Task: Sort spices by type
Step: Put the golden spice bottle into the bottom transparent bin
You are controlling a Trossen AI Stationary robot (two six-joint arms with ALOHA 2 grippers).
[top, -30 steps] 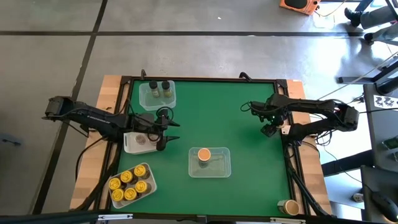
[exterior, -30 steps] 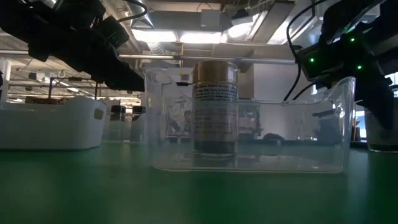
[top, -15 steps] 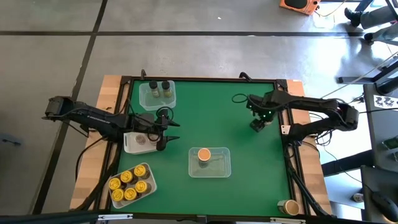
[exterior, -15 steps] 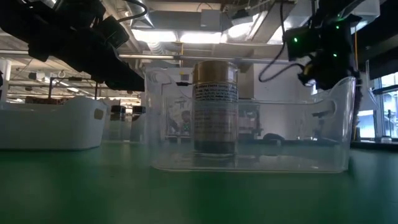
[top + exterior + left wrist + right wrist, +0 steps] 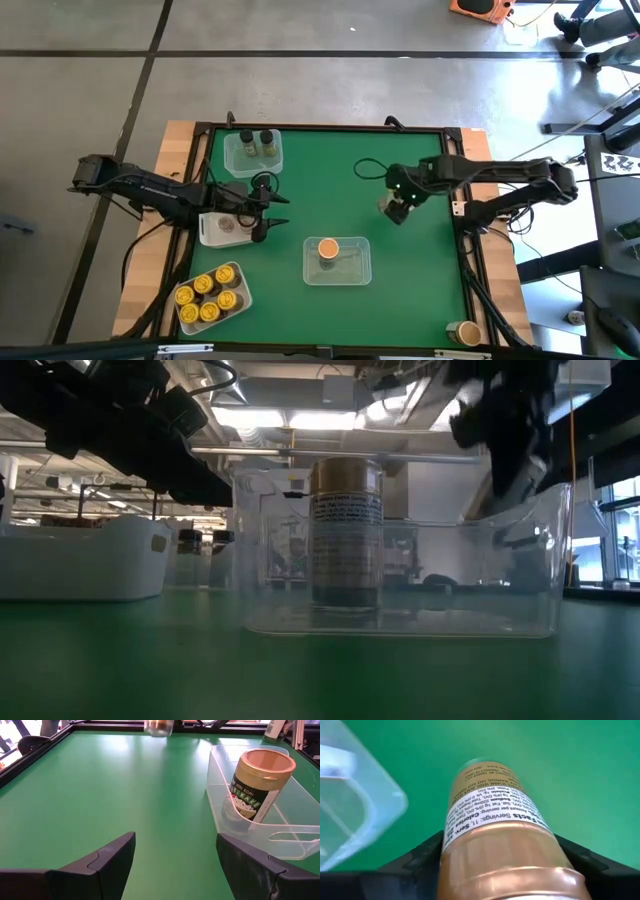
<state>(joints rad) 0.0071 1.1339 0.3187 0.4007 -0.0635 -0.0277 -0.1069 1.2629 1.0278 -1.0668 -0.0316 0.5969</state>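
Observation:
My right gripper (image 5: 395, 207) hovers over the green table, just far-right of the clear middle tray (image 5: 358, 272), shut on a spice jar (image 5: 492, 805) with a white label and copper-tan lid. An orange-lidded jar (image 5: 328, 248) stands upright on its base in that tray (image 5: 280, 837). My left gripper (image 5: 272, 212) waits open beside the white tray (image 5: 208, 232), which holds one jar (image 5: 227, 226). Two dark-lidded jars (image 5: 257, 140) stand in the far clear tray. Several yellow-lidded jars (image 5: 200, 298) fill the near-left tray. My right gripper pinches the jar between its two fingers (image 5: 420, 857), one on each side of the lid end (image 5: 510, 870). The labelled body sticks out ahead, past the fingertips. The jar is lifted clear of the table, over bare green next to the clear tray's corner (image 5: 355, 795).
Another jar (image 5: 465, 332) stands on the green mat at the near right corner. A black frame (image 5: 330, 127) borders the mat. Bare green lies between the trays and across the far right part. In the low view the white tray (image 5: 85, 565) sits at the left.
My right gripper has carried its jar across the table toward the left edge, from the right border to a spot just beyond the clear middle tray. The left arm and all trays have kept still.

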